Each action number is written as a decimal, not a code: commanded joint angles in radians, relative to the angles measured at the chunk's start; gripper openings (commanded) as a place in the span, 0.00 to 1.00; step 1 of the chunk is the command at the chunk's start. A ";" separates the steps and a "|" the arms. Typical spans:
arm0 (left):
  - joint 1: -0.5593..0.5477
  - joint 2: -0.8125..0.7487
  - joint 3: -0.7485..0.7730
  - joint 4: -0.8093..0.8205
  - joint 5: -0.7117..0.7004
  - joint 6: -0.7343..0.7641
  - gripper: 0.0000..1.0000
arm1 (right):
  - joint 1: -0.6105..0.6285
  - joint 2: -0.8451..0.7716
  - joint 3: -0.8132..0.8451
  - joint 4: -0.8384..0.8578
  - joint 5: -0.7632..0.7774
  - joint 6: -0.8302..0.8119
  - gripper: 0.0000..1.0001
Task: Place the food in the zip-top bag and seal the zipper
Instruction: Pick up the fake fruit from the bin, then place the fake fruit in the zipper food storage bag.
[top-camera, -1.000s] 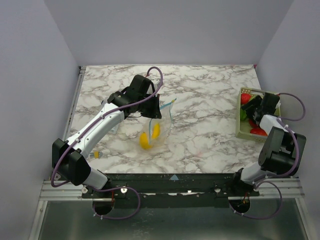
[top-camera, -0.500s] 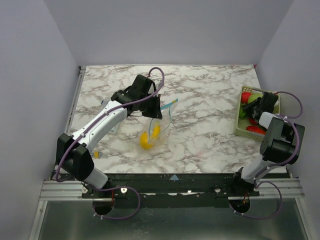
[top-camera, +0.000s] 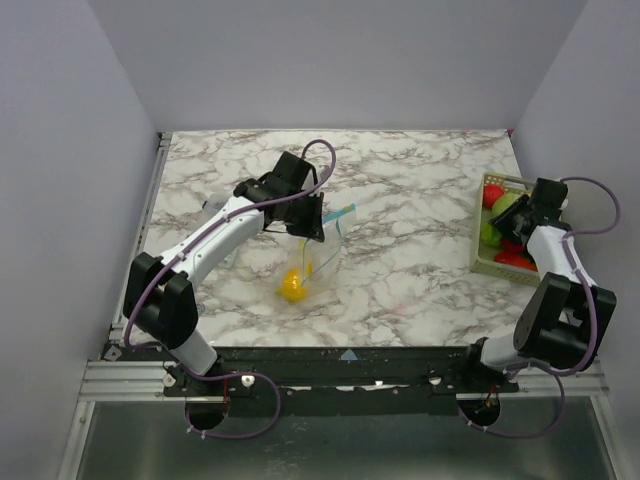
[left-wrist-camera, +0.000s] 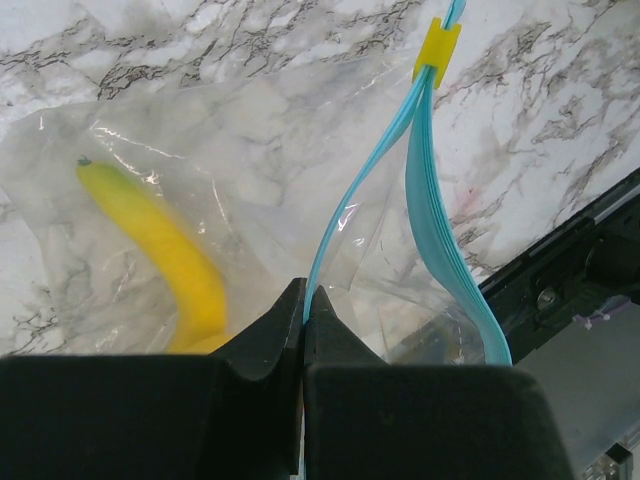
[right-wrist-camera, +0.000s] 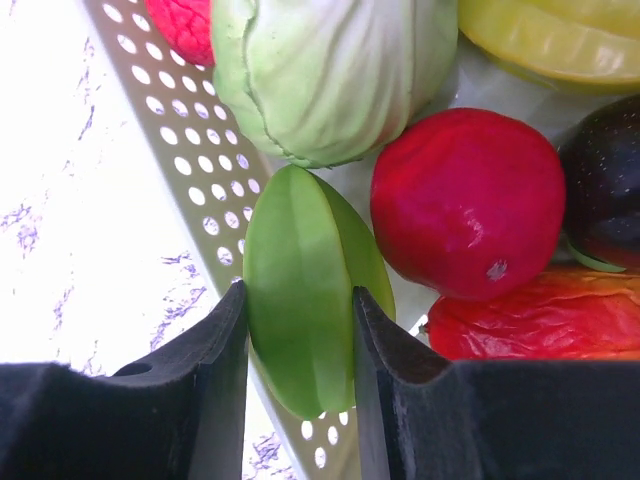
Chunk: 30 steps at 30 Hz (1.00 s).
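The clear zip-top bag (top-camera: 318, 252) hangs from my left gripper (top-camera: 311, 226), which is shut on one side of its teal zipper (left-wrist-camera: 428, 210) near the mouth. The mouth gapes open, with a yellow slider (left-wrist-camera: 437, 48) at the far end. A yellow banana (left-wrist-camera: 160, 250) lies inside; yellow food (top-camera: 292, 285) shows at the bag's bottom. My right gripper (right-wrist-camera: 298, 312) is in the mesh basket (top-camera: 487, 262) at the table's right, its jaws pressed on both sides of a green toy fruit (right-wrist-camera: 300, 300).
The basket's perforated wall (right-wrist-camera: 170, 130) also holds a pale green cabbage (right-wrist-camera: 330, 70), a red apple (right-wrist-camera: 465, 200), a red pepper (right-wrist-camera: 540, 320), a dark eggplant (right-wrist-camera: 610, 190) and a yellow piece (right-wrist-camera: 550, 40). Grey walls enclose the marble table (top-camera: 410, 190).
My left gripper has come down a little with the bag, and the yellow food has settled lower. My right gripper's jaws have closed on the green fruit.
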 joint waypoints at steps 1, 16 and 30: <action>-0.022 -0.027 0.029 -0.020 -0.023 0.015 0.00 | 0.005 -0.015 0.096 -0.137 0.078 -0.035 0.03; -0.027 -0.069 0.080 -0.072 -0.111 0.015 0.00 | 0.056 -0.143 0.124 -0.106 -0.288 -0.013 0.00; -0.027 -0.042 0.059 -0.023 -0.124 0.030 0.00 | 0.843 -0.290 -0.005 0.408 -0.555 0.605 0.01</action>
